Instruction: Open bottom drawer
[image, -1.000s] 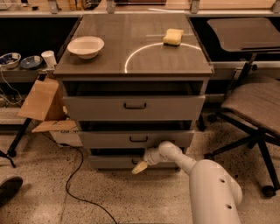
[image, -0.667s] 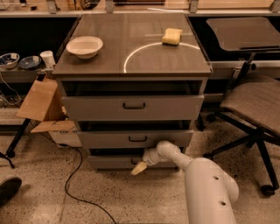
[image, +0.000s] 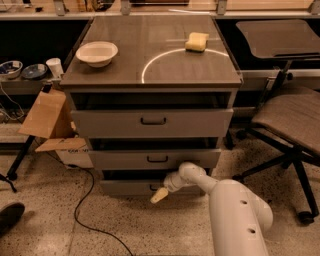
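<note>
The bottom drawer (image: 127, 187) is the lowest and shortest grey front of the cabinet, slightly pulled out with a dark gap above it. Its small black handle (image: 154, 188) sits at centre, partly covered by my gripper. My gripper (image: 160, 194) with cream-coloured fingers is right at the handle, pointing down-left, on a white arm coming from the lower right. The middle drawer (image: 155, 159) and the tall top drawer (image: 152, 122) are also slightly open.
A white bowl (image: 96, 53) and a yellow sponge (image: 196, 42) lie on the cabinet top. A cardboard box (image: 47, 117) leans at the left, with a black cable (image: 82, 210) on the floor. An office chair (image: 295, 125) stands at the right.
The gripper has shifted slightly. The gripper stays at the bottom drawer's handle and the drawer stands much the same.
</note>
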